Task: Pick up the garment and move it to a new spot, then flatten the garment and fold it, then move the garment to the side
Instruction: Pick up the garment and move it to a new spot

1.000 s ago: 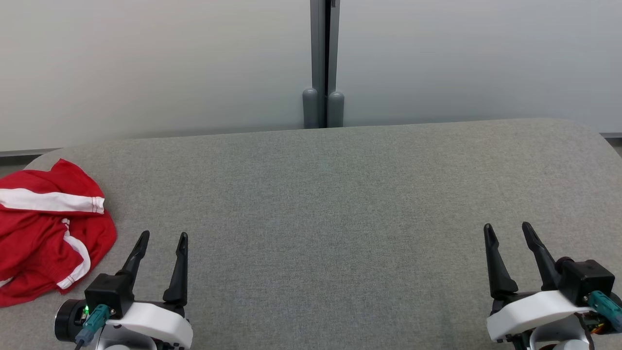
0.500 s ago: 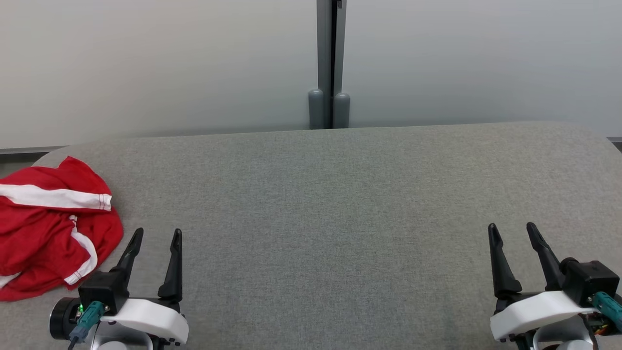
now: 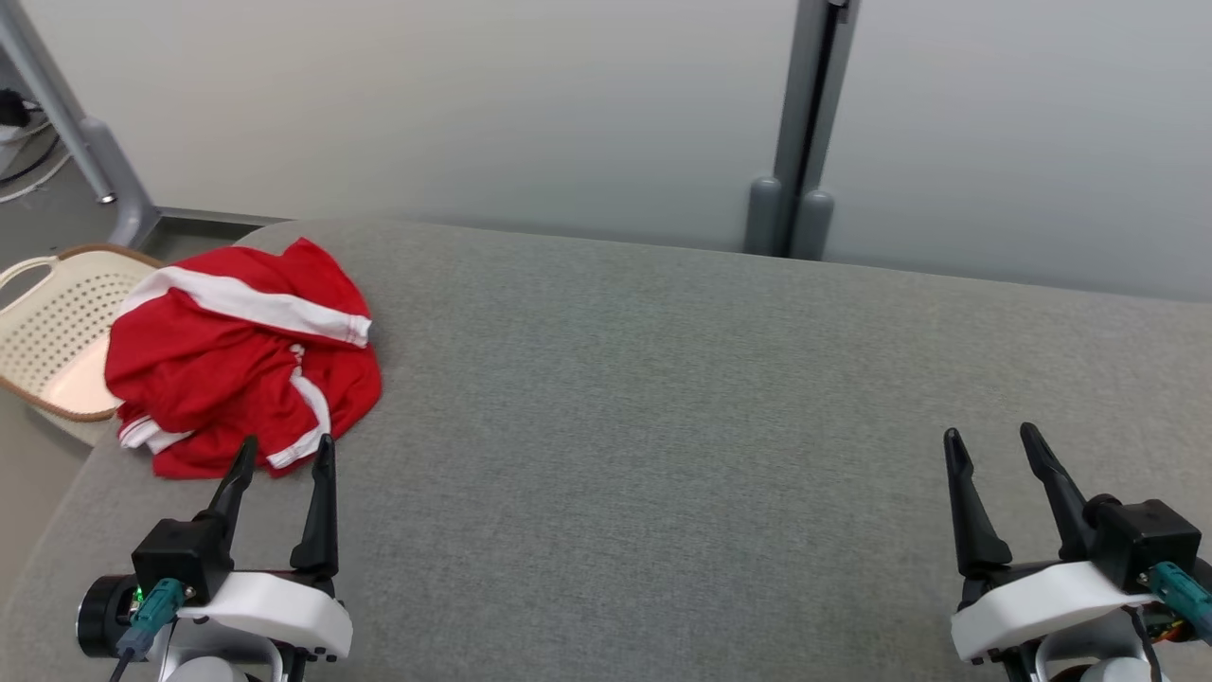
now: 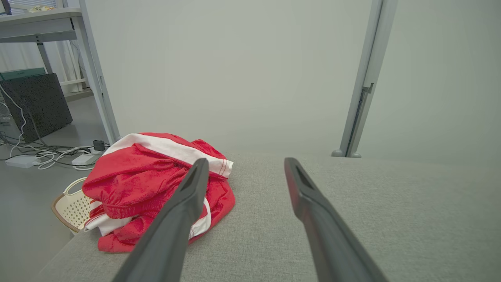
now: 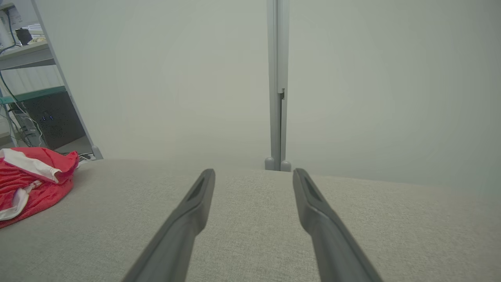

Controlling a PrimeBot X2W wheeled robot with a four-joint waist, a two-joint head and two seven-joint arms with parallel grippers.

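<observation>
A crumpled red garment [image 3: 241, 365] with white stripes lies at the left end of the grey table [image 3: 663, 398]. It also shows as a heap in the left wrist view [image 4: 148, 184] and at the left edge of the right wrist view [image 5: 31, 184]. My left gripper [image 3: 284, 457] stands open just in front of the garment, its fingertips close to the cloth's near edge, nothing between them [image 4: 242, 166]. My right gripper [image 3: 989, 443] is open and empty at the lower right, far from the garment [image 5: 254, 176].
A cream perforated basket [image 3: 47, 332] sits below the table's left end, beside the garment. A grey panel wall with a post [image 3: 805, 123] runs behind the table. Cables and a dark box [image 4: 35, 105] lie on the floor to the left.
The head camera has turned left, so the garment and the basket now sit further into view. Both grippers stay open; the left one now sits closer to the garment.
</observation>
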